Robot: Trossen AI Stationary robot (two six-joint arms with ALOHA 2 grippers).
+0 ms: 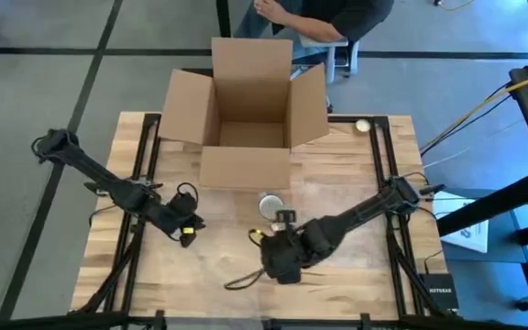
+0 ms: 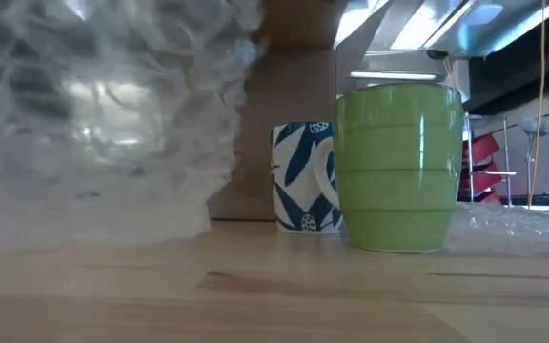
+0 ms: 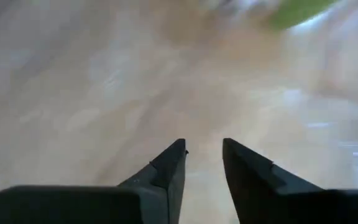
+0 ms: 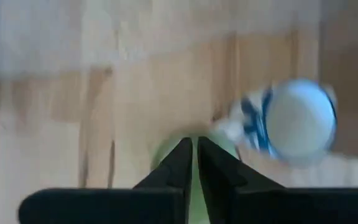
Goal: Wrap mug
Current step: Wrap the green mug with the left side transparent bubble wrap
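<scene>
A green mug point(image 2: 398, 167) stands at centre right, just beside a blue-patterned mug point(image 2: 303, 176). The right gripper point(image 4: 195, 144), lower centre, is nearly closed and empty. The left gripper point(image 3: 204, 149), lower left, is slightly parted, holding nothing.

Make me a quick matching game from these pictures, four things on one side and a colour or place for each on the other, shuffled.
Things:
1. cardboard box
2. taller mug
3. smaller mug
4. bubble wrap

Descriptions:
A. blue leaf pattern on white
B. plain green
C. clear and crinkled, close to the low camera
D. flaps open, at the far edge of the table

Pairs: 1-D, 2-B, 3-A, 4-C
</scene>
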